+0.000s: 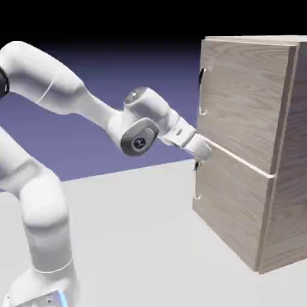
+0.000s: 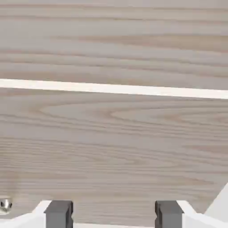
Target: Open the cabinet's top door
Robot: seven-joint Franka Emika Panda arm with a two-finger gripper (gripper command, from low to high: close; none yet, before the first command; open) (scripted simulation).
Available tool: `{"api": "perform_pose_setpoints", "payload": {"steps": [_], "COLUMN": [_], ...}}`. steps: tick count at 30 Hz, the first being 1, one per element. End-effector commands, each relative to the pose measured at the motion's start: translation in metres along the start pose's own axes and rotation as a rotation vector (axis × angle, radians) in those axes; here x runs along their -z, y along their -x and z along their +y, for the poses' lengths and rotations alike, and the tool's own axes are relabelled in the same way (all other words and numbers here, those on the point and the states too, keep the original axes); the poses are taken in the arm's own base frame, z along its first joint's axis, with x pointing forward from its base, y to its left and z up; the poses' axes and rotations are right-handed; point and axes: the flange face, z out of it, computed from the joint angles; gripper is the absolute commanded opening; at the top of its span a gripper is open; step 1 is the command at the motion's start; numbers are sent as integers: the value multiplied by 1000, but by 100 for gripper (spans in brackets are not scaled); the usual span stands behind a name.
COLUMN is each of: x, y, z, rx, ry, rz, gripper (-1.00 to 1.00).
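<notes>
The white two-finger gripper [image 2: 114, 213] was seen open, empty, mid-frame against the tall light-brown wood-grain cabinet [image 1: 264, 198]. The squarish upper wood-grain door [image 1: 243, 102], judged rigid and hinged, would best be grasped by its small, likely slippery, curved silver handle [image 1: 202, 90], upper right.

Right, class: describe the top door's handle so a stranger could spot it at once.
Find the tall wood-grain cabinet at the exterior view's right. Its upper, larger panel is the top door. The top handle is the curved silver bar near that door's left edge, above the gripper; the lower handle sits below it.

pale grey table [image 1: 138, 240], blue-violet backdrop [image 1: 132, 66] darkening upward
</notes>
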Motion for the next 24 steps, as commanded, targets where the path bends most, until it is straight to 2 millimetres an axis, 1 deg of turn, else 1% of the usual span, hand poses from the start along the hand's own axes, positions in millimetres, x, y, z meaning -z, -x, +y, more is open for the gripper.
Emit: {"api": "perform_pose_setpoints", "payload": {"steps": [1, 4, 7, 12, 15, 18, 21, 24], "x": [10, 39, 69, 116, 141, 161, 177, 186], "y": [-7, -24, -36, -44, -41, -34, -23, -9], "z": [-3, -14, -24, -43, -56, -71, -86, -103], "rx": [-22, -82, -133, -198, -223, -239, -244, -240], "ry": [-12, -51, -93, -168, -215, -261, -306, -348], "rz": [22, 85, 145, 238, 289, 336, 378, 416], "gripper": [0, 0, 0, 0, 0, 0, 0, 0]}}
